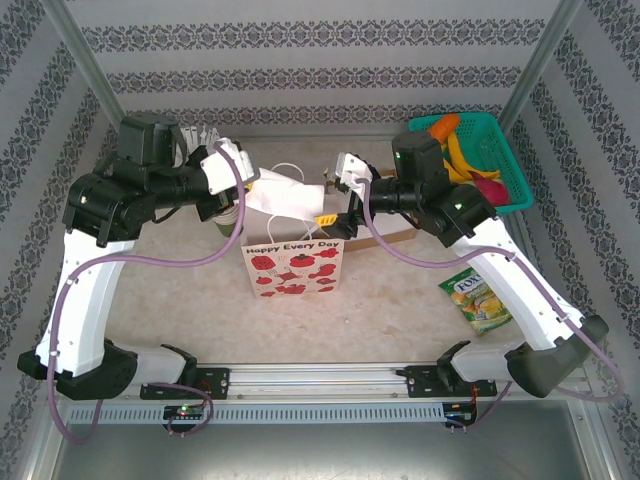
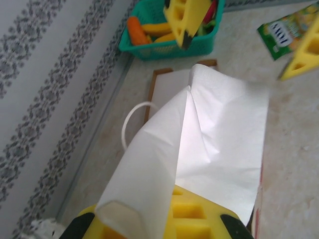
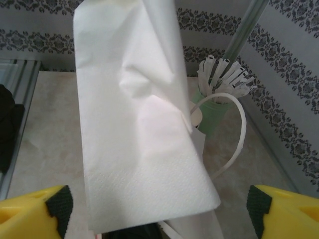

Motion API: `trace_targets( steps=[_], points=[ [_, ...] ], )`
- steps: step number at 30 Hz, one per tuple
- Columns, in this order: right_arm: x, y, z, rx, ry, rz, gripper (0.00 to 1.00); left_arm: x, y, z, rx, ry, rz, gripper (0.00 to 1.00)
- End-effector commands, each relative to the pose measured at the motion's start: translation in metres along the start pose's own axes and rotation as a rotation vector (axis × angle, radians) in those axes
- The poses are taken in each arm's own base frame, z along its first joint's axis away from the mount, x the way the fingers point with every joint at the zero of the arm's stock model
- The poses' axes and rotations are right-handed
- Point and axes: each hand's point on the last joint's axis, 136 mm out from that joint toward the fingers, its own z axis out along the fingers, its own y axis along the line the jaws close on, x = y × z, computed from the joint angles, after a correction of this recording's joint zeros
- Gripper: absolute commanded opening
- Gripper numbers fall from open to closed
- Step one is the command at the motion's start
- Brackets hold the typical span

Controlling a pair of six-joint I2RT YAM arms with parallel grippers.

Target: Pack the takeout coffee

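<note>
Nearest the lens, bottom of the left wrist view: left gripper (image 2: pixel 167 221), yellow fingers closed narrow on a white paper napkin above the paper bag (image 2: pixel 219 144). The napkin was held up and sideways, and the bag's white loop handle (image 2: pixel 130 119) hung free at centre left.

Right gripper (image 3: pixel 159 211) was spread wide, with its black pads (image 3: pixel 60 206) at the two bottom corners of the right wrist view. The napkin hung between them but neither pad touched it, so it held nothing.

Takeout coffee (image 1: pixel 226 215): in the right wrist view, a dark top showed at the bottom edge, under the napkin. It was partly hidden, so the ID is a judgement. It looked to be inside the bag.

Progress, judged:
- Bag upright at centre frame, printed side toward the arm bases, napkin held over its mouth. Well along.
- Left to do: lower the napkin into the bag, release.

Surface and room:
- Table (image 1: pixel 400 320) was pale and speckled, with a flat brown board (image 1: pixel 398 240) behind the bag.
- Teal basket (image 1: pixel 512 170) of toy food sat at upper right, and a green snack packet (image 1: pixel 476 300) lay at right.
- Pale green cup of sticks (image 3: pixel 219 107) stood beyond the bag.
- Walls had grey patterned striped wallpaper, and metal frame posts stood at the back corners.
</note>
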Motion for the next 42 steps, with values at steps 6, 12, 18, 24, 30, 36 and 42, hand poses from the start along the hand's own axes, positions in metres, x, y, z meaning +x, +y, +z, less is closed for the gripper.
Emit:
trace_targets(
  steps=[6,12,18,24,30,36,42],
  points=[
    [0.003,0.029,0.014,-0.171,-0.03,0.016,0.93,0.018,0.033,0.004,-0.169,0.109,-0.024,0.0],
    [0.01,0.036,0.022,-0.196,-0.019,0.026,0.92,0.02,0.0,0.013,0.006,0.08,0.011,0.0],
    [0.021,0.027,0.018,-0.103,0.027,0.022,0.92,0.028,-0.035,0.015,0.162,0.061,0.074,0.0],
    [0.021,0.025,0.019,-0.092,0.024,0.062,0.92,0.046,-0.031,0.035,0.208,0.172,0.101,0.0],
    [0.022,0.027,0.017,-0.1,0.023,0.097,0.92,0.049,-0.033,0.049,0.265,0.266,0.259,0.0],
    [0.026,0.033,0.021,-0.126,0.029,0.126,0.92,0.065,-0.031,0.053,0.271,0.446,0.404,0.0],
    [0.036,0.032,0.024,-0.113,0.054,0.137,0.91,0.057,-0.055,0.038,0.382,0.377,0.443,0.0]
  ],
)
